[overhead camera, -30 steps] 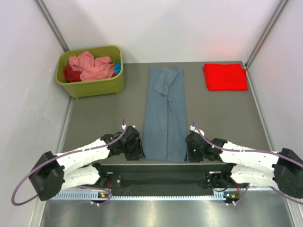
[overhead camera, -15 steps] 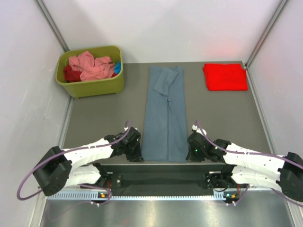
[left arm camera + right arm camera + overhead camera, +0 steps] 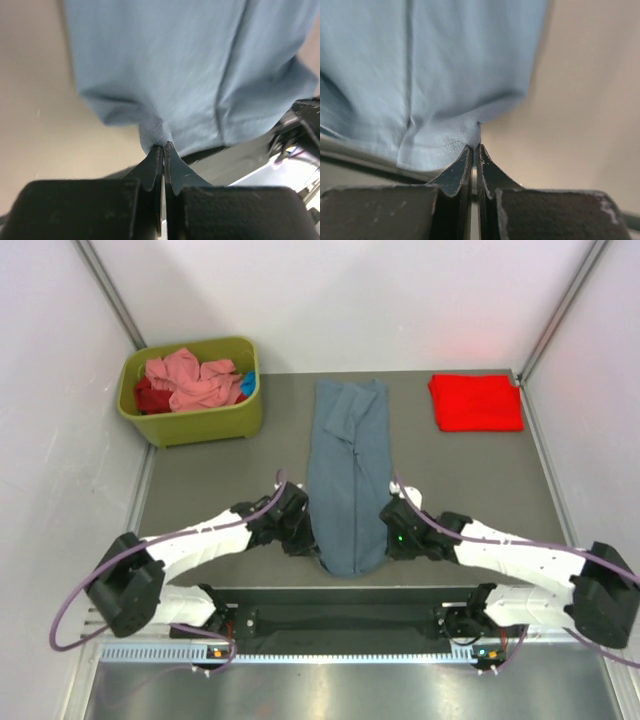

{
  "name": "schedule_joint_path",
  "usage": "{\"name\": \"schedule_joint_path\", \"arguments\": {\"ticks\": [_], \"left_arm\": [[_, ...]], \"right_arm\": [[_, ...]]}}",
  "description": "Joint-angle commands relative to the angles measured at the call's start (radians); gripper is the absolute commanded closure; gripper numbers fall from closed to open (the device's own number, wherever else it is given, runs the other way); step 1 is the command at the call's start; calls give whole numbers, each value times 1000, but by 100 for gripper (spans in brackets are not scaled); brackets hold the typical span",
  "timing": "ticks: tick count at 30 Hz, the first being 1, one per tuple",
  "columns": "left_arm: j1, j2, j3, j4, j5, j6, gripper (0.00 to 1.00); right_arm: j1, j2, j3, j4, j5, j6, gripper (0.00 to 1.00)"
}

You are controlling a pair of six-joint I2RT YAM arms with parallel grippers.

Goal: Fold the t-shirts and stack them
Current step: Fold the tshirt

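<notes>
Since hem likely folds toward collar, left gripper (image 3: 163,146) and right gripper (image 3: 474,147) clamp fingers shut on blue tee (image 3: 348,480) near corners; tee lies lengthwise, table (image 3: 220,470) centre, near end gathered.

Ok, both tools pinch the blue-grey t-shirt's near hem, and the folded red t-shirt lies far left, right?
No: the top view shows the folded red t-shirt far right, not left. The left tool and right tool do pinch the blue-grey t-shirt at its near hem.

Left arm (image 3: 195,548), right arm (image 3: 515,560): white shells, black joints
Cables (image 3: 58,623): purple, looping
Fingers (image 3: 150,170): black, tapered
Light (image 3: 399,537): green dot, maybe an indicator
</notes>
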State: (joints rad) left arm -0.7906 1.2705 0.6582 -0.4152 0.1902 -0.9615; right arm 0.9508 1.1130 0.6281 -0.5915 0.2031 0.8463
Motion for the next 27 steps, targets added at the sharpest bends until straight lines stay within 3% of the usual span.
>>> {"name": "schedule_joint_path", "arguments": {"ticks": [1,9,19,27], "left_arm": [[51,75,113,38,-21,38,100],[203,361,437,4,-29,170,100],[343,674,857,-4,-1,285,100],[401,809,988,73,-14,320,100]], "right_arm": [[-52,85,111,27,67,-154,100],[-251,319,342,73,7,-381,100],[-365,587,668,56,1,-510,100],[-434,758,872,53,7,-572,100]]}}
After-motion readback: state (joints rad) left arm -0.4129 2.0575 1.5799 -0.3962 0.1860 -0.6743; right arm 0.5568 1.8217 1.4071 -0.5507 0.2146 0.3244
